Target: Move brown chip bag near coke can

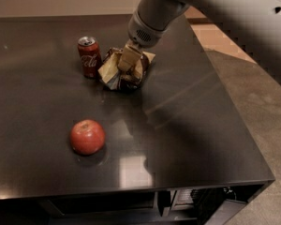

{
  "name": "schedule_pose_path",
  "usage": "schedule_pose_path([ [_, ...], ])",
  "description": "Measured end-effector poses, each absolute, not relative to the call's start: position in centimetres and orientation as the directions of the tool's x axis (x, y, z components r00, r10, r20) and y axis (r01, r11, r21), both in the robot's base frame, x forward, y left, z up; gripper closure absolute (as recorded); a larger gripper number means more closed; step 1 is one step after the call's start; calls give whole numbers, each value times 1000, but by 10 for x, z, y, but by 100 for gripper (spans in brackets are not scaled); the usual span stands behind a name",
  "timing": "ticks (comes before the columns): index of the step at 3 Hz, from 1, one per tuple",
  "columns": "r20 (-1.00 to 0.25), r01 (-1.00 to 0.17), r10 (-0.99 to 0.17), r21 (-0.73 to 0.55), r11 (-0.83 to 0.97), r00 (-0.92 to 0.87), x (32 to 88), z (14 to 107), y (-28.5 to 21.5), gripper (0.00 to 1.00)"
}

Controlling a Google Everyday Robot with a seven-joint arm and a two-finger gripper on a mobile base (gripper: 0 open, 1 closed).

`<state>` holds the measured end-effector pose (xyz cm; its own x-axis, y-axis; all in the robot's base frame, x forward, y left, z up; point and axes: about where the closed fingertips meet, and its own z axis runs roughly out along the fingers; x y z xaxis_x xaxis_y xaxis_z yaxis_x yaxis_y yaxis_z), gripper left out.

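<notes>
brown chip bag [111, 71] aside, the nearest thing was a red apple [87, 136], alone on the front left part of the dark table [201, 125] and well apart from the rest. farther back lay the bag itself, crumpled on the tabletop just right of the coke can [89, 56], which stood upright with its silver top showing. bag and can were very close; whether they touched could not be told. the gripper [128, 61] sat on the bag's top, its jaws opening to let go of the crinkled foil. behind it the grey arm [215, 3] rose toward the top right corner. floor [267, 102] showed beyond the table's right edge.
</notes>
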<state>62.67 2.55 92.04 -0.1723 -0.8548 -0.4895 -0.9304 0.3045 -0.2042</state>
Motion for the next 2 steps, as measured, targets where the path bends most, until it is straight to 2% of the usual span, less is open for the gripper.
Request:
schedule_pose_path([
  [1, -489, -931, -856, -204, 302, -171, 626, 920, 27, 0],
  [2, -489, -931, -856, -204, 302, -171, 626, 920, 27, 0],
])
